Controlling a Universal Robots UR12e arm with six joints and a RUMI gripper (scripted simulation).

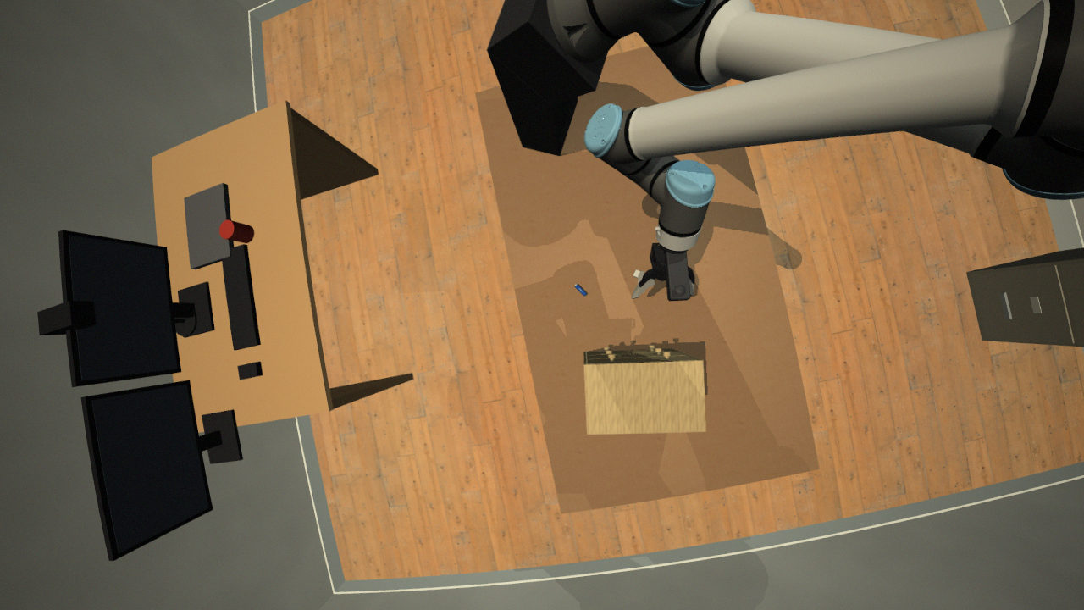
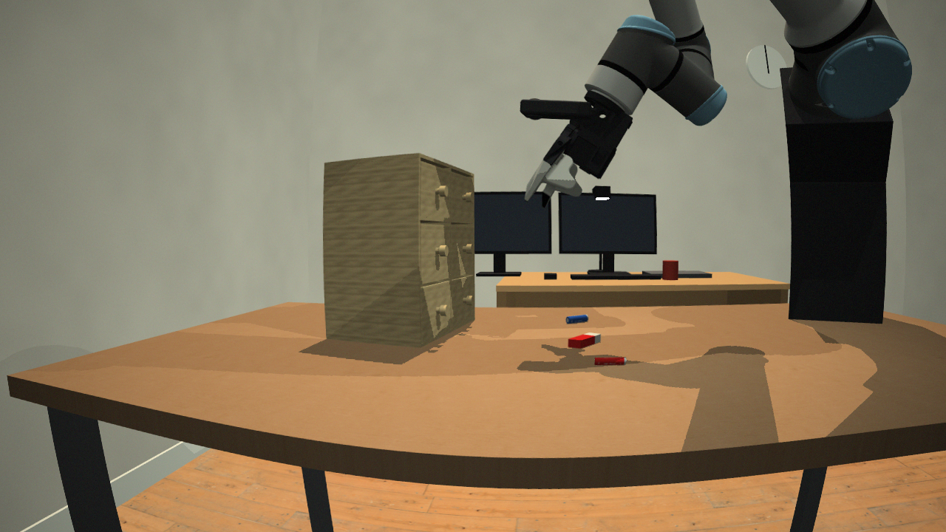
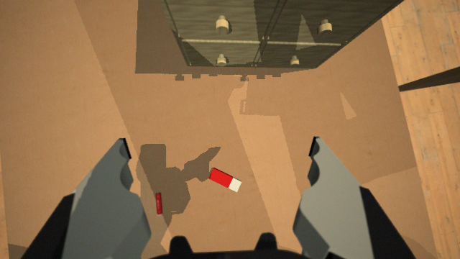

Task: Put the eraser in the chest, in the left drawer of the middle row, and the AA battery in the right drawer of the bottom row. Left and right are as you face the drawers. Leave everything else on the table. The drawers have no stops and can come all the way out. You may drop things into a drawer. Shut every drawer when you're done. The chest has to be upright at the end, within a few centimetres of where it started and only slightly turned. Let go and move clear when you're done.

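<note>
The wooden chest [image 1: 644, 398] [image 2: 372, 251] [image 3: 241, 21] stands upright, its drawers shut. The left middle drawer's knob [image 2: 441, 250] [image 3: 222, 25] and the right bottom drawer's knob [image 2: 468, 299] [image 3: 295, 61] show. The red-and-white eraser [image 1: 636, 274] [image 2: 583, 340] [image 3: 221, 178] lies on the table in front of the chest. The thicker blue battery [image 1: 580, 289] [image 2: 576, 318], seemingly the AA, lies right of it, out of sight in the wrist view. My gripper [image 1: 663, 294] [image 2: 536, 199] [image 3: 222, 138] is open and empty, tilted toward the chest, high above the table.
A thinner red battery [image 2: 610, 360] [image 3: 159, 203] lies on the table [image 2: 529, 423] left of the eraser. The arm's black pedestal [image 2: 836, 251] stands at the end opposite the chest. A separate desk [image 1: 280, 318] with monitors and a red cup [image 1: 236, 231] [image 2: 669, 270] stands beyond.
</note>
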